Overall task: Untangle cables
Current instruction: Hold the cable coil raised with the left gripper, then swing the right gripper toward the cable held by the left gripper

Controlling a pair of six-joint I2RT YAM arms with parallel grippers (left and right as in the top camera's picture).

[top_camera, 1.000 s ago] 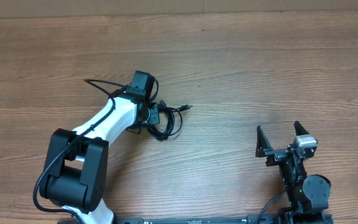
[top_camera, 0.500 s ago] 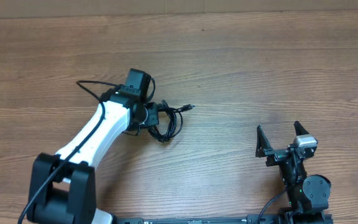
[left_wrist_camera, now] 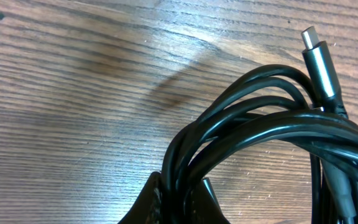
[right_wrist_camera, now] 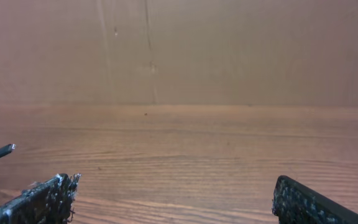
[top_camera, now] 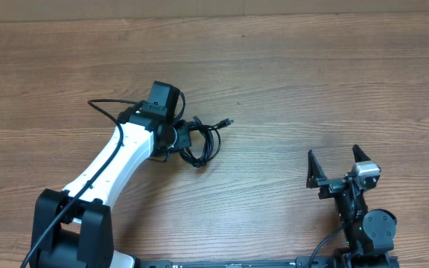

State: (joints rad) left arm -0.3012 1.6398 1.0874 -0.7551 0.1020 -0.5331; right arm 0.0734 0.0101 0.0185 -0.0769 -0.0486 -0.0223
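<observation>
Wood-grain table [top_camera: 289, 82] lies below the coiled black cables [top_camera: 202, 143], pinched by the left pincer [left_wrist_camera: 180, 200], needing slow carrying to the right while the right pincer [top_camera: 339, 170] gapes idle.

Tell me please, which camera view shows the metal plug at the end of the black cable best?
The left wrist view: the plug fills the upper right corner, silver and sharp, above the coiled cables. In the overhead view it is only a tiny tip pointing right of the bundle. The right wrist view shows it small at the left edge.
</observation>
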